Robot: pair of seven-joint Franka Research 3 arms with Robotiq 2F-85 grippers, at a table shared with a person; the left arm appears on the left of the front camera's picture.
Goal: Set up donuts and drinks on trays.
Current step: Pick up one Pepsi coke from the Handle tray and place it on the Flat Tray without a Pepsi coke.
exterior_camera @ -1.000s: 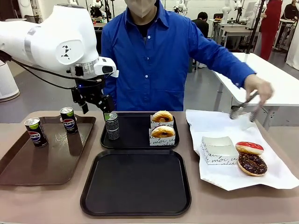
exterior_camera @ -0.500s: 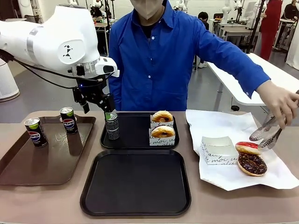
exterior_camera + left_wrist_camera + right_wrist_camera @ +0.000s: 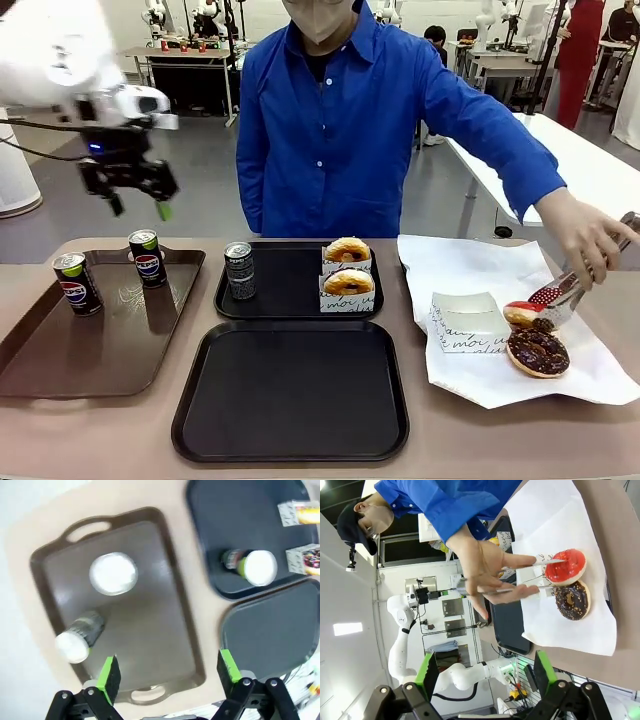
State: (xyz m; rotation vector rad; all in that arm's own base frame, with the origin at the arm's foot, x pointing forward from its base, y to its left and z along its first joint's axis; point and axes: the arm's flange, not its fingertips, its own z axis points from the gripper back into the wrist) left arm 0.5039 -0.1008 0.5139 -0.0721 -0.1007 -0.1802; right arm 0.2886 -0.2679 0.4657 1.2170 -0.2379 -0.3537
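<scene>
Three cans [image 3: 239,270], four donuts [image 3: 348,250], two black trays [image 3: 290,390] right of brown tray [image 3: 100,350]; tan worktop [image 3: 100,435], lab room; left gripper [image 3: 168,669] and right gripper [image 3: 484,665] spread.

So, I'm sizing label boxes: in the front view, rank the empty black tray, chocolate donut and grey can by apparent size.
Largest: empty black tray.
Then: chocolate donut.
Smallest: grey can, narrowly; it stands farther from the camera, so that gap is unsure.

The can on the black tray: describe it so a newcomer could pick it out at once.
Look at the farther black tray, the one with two donuts. The can stands upright at its left end. It is grey-patterned, while both cans on the brown tray carry a red-white-blue logo.
</scene>
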